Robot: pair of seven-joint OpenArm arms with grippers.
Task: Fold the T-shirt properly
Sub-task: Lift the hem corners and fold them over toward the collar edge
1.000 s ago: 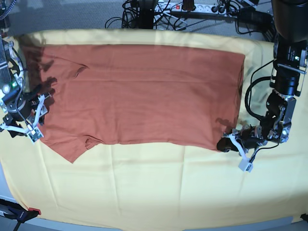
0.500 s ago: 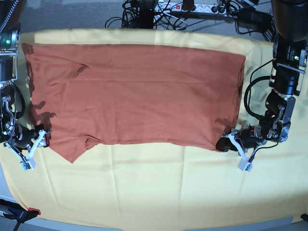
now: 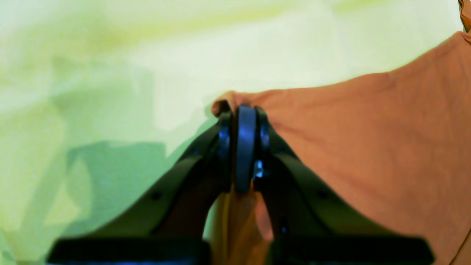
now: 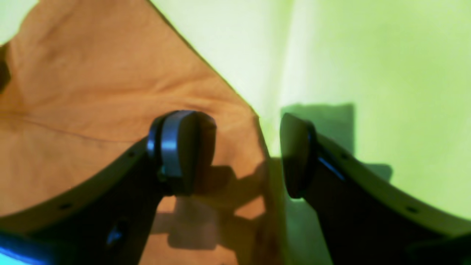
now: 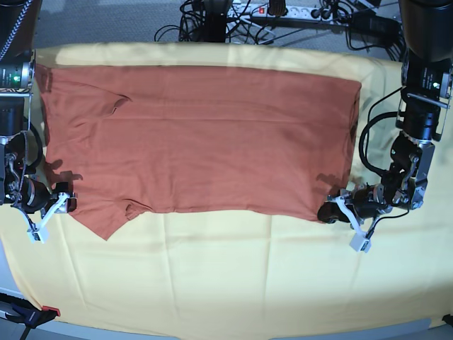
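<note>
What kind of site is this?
Probably a robotics lab or test bench: two robot arms over a pale yellow cloth, a rust-orange T-shirt laid on it, and loose black cables bunched behind.

In the base view, the wide front part of the pale yellow cloth [image 5: 212, 283] lies flat and open, so a hand can pass there between the two arms. Over the middle of the T-shirt [image 5: 212, 156] there is also free room, with nothing standing on it. The left gripper [image 5: 331, 211] blocks one front corner of the shirt, its fingers closed on the fabric. The right gripper [image 4: 239, 158] stands in the way at the opposite side edge, its fingers apart, with a gap between them over this edge. Behind the cloth, the dark cables [image 5: 233, 25] make a tangled obstacle.
</note>
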